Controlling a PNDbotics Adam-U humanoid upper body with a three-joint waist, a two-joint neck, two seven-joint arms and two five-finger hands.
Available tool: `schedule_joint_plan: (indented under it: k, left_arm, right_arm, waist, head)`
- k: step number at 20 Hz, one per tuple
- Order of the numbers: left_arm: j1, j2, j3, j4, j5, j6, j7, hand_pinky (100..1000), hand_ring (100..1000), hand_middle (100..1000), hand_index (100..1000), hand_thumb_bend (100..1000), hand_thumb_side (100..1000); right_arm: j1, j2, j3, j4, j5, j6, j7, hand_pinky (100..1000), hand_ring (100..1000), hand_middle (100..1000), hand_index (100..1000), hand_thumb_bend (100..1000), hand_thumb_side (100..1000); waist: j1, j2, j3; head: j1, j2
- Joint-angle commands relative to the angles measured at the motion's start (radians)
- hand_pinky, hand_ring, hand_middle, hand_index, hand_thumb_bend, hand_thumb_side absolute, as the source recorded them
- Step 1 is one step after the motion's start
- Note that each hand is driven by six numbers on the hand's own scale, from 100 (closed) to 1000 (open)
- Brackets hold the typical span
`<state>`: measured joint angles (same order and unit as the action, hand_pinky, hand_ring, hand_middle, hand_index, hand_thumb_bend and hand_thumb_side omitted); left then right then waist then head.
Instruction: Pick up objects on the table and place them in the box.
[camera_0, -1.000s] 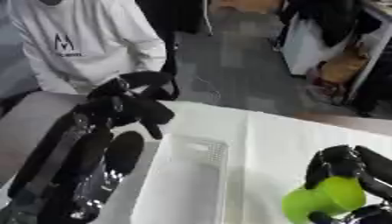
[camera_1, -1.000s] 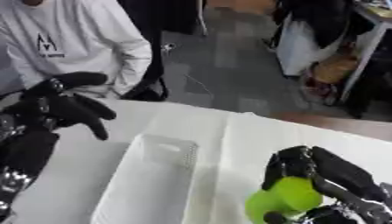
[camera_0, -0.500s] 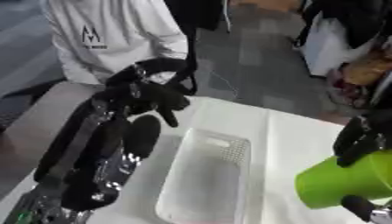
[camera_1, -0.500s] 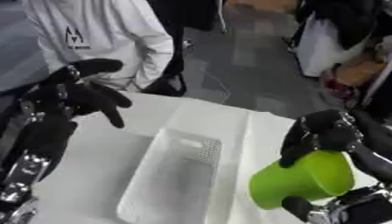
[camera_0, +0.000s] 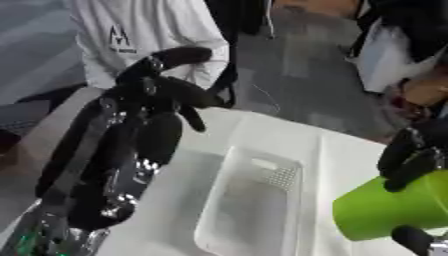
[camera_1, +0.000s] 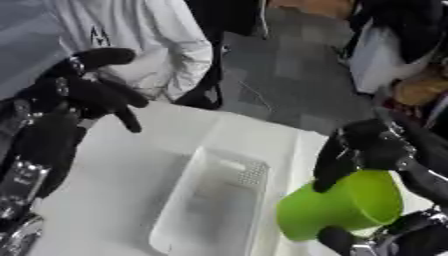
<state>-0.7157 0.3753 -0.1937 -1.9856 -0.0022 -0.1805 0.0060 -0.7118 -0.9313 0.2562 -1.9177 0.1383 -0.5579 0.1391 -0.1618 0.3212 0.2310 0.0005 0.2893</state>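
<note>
A bright green cup is held tilted above the table's right side, its mouth turned away to the right. My right hand is shut on it, fingers over the top of its body and the thumb underneath. A clear white plastic box with a perforated far wall lies on the white table, just left of the cup; I see nothing inside it. My left hand is raised above the table's far left, fingers loosely spread and holding nothing, left of the box.
A person in a white shirt sits beyond the table's far left edge, close behind my left hand. Dark floor and clutter lie past the far edge.
The whole view has swung, so the camera moved. My right hand has lifted the green cup higher and nearer the box. My left hand stays raised.
</note>
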Motion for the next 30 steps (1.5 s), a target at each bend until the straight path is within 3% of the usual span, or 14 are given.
schedule_joint_plan:
  k: [1,14,20,25,29,30]
  left_arm:
    - [-0.023,-0.003,0.009,-0.014,0.006,0.004,0.001,480,623,848,672,265,737]
    - [-0.043,-0.021,0.0,-0.014,0.011,0.004,-0.012,480,625,851,672,262,740]
    - [-0.057,-0.038,-0.005,-0.014,0.015,0.005,-0.02,482,626,852,672,262,740]
    - [-0.069,-0.049,-0.004,-0.014,0.02,0.007,-0.021,483,625,851,672,266,736]
    - [-0.082,-0.066,0.0,-0.014,0.024,0.005,-0.016,485,624,848,672,273,730]
    - [-0.085,-0.07,0.001,-0.014,0.024,0.002,-0.013,485,624,847,672,274,728]
  right_arm:
    - [-0.023,-0.013,-0.008,-0.016,-0.006,-0.003,0.005,100,100,100,100,126,100]
    - [-0.061,0.003,0.004,0.002,-0.023,0.0,0.009,100,100,100,102,100,100]
    - [-0.091,0.016,0.014,0.022,-0.01,-0.001,0.021,100,100,100,102,104,100]
    - [-0.103,0.03,0.018,0.05,0.002,0.0,0.021,100,100,100,102,100,100]
    - [-0.124,0.057,0.028,0.093,0.017,0.007,0.028,100,100,100,102,100,100]
    - [-0.132,0.067,0.032,0.107,0.027,0.009,0.032,100,100,100,102,100,323]
  waist:
    - [0.003,-0.013,0.004]
    - [-0.004,0.006,0.038]
    - [-0.012,0.01,0.067]
    - [-0.019,0.013,0.083]
    - [-0.021,0.018,0.098]
    - [-0.02,0.02,0.101]
  head:
    - [0.008,-0.017]
    - [-0.004,-0.035]
    - [-0.075,-0.103]
    - [-0.092,-0.102]
    - [-0.172,-0.12]
    - [-0.192,-0.126]
